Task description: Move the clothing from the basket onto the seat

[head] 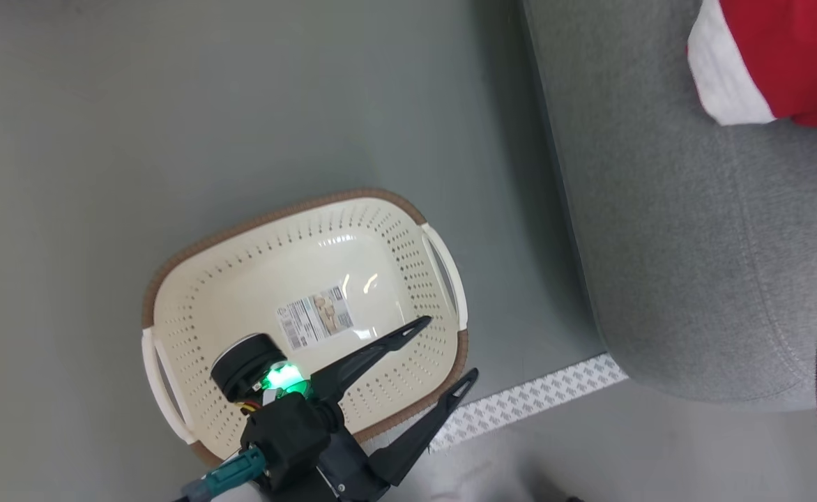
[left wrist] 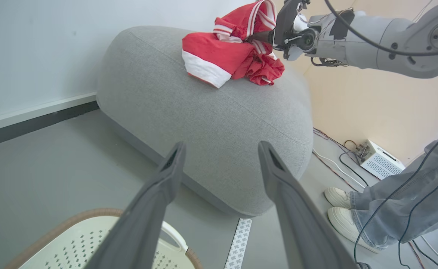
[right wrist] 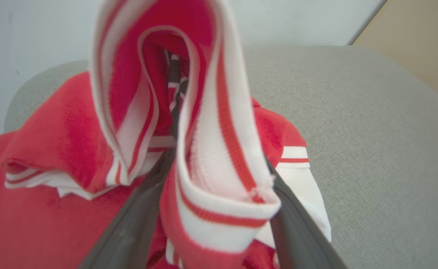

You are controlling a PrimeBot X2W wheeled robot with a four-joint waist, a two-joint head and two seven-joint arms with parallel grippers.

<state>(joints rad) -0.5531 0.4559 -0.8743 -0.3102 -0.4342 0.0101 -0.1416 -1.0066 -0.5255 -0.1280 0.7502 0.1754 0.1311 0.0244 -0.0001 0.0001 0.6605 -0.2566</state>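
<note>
Clothing [left wrist: 219, 56]: red-and-white heap on seat [left wrist: 211, 119] top, striped band draped between spread fingers of right gripper [right wrist: 219, 168]; basket [head: 380, 230] on floor [head: 171, 104] beside seat, wide-open left gripper [head: 450, 348] over its rim.

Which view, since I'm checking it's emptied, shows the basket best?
The head view: the basket is seen from above, its visible floor bare except a label, with the left gripper over it. The left wrist view catches one end of it; the right wrist view faces clothing on the seat.
</note>
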